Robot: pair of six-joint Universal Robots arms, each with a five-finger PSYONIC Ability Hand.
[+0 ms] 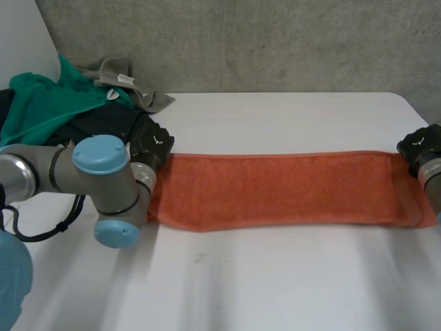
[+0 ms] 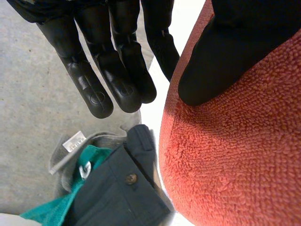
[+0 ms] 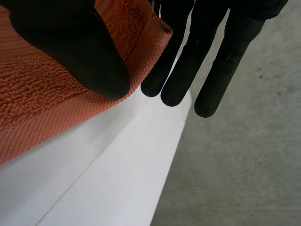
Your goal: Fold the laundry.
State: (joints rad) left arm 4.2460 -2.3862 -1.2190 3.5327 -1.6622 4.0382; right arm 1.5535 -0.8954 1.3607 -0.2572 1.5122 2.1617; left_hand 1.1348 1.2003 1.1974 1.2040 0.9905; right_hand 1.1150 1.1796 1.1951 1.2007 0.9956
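Head view shows the orange towel (image 1: 275,189) held up by both hands above the white table (image 1: 275,283) as a long, narrow strip. The left robot hand (image 1: 153,145) sits at its left short end, the right robot hand (image 1: 419,146) at its right short end. In each wrist view the thumb rests on the terry while the fingers (image 2: 124,80) reach straight out past the edge, and both hands hold the towel. The step in hand looks like the lengthwise fold. Next, both hands would need to carry the held long edge over to the other long edge, edges matched. A pile of clothes (image 1: 62,103), dark trousers (image 2: 117,188) among them, waits beyond the left robot hand.
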